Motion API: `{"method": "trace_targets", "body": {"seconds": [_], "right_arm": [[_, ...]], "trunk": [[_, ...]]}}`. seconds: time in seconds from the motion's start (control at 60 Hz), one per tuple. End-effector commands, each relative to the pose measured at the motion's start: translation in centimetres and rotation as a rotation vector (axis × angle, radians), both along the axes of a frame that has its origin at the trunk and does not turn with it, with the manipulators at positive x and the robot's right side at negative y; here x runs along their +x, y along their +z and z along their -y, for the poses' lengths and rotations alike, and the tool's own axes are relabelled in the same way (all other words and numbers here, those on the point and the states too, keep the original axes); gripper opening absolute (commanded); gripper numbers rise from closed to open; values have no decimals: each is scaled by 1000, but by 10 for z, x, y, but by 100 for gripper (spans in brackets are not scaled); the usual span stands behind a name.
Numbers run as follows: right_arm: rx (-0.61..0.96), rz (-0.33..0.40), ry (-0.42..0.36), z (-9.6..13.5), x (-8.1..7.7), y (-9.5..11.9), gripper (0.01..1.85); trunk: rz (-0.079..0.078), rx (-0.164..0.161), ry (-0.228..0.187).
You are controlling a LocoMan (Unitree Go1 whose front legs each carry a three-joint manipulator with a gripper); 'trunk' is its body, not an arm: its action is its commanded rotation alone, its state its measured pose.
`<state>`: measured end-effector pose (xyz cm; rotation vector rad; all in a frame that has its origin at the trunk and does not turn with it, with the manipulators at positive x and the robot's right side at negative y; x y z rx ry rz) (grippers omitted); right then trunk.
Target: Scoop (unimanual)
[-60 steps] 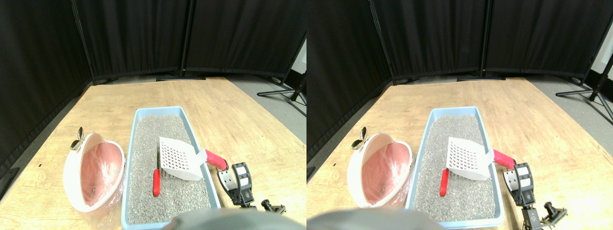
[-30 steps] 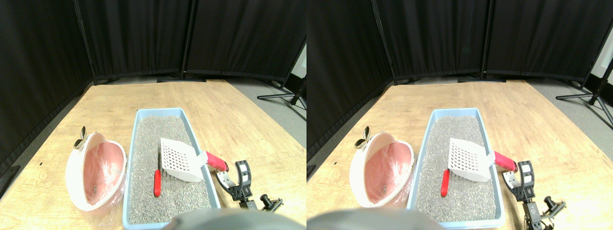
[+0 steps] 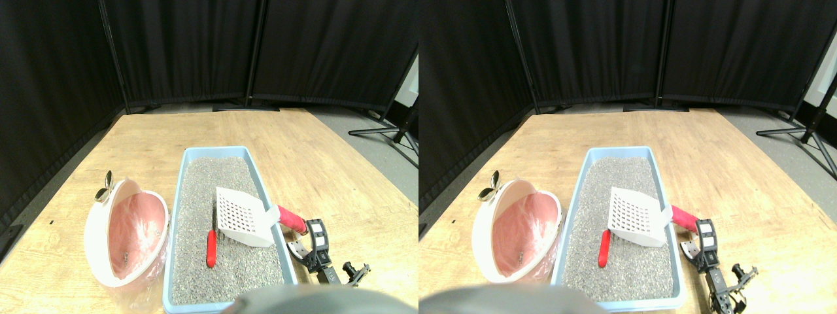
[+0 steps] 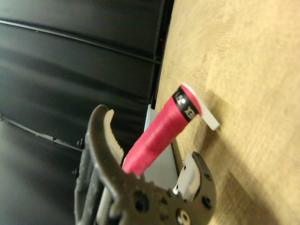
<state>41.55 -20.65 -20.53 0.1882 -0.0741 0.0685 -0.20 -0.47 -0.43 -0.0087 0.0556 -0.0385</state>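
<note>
On the wooden bench (image 3: pixel 301 157) sits a blue tray (image 3: pixel 171 261) full of grey litter (image 3: pixel 232 268). A white scoop (image 3: pixel 243 217) with holes lies in the tray, and its red wrapped handle (image 3: pixel 292 220) sticks out over the right rim. The right pincer (image 3: pixel 303 239) is just beside the end of that handle. Its jaws are spread wide, one on each side of the handle, and they are not squeezing it. A small red thing (image 3: pixel 210 248) lies on the litter near the scoop. A white bowl (image 3: pixel 98 229) with a pink inside leans just left of the tray.
</note>
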Motion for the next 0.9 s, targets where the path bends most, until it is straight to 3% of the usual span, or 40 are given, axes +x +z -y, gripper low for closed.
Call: {"method": "trace_targets", "body": {"seconds": [0.017,0.25,0.283,0.533,0.683,0.9], "right_arm": [[3,47,-8,-5,0,8,84],[15,12,-14,-7,10,7,86],[12,-36,-46,-8,11,10,89],[-6,-27,-29,-6,24,12,90],[9,-82,-54,-4,31,14,95],[56,-95,-59,-2,40,5,97]], "trunk": [[-13,-18,10],[-14,-20,10],[-17,-21,11],[-18,-25,4],[-18,-28,0],[-21,-30,5]]}}
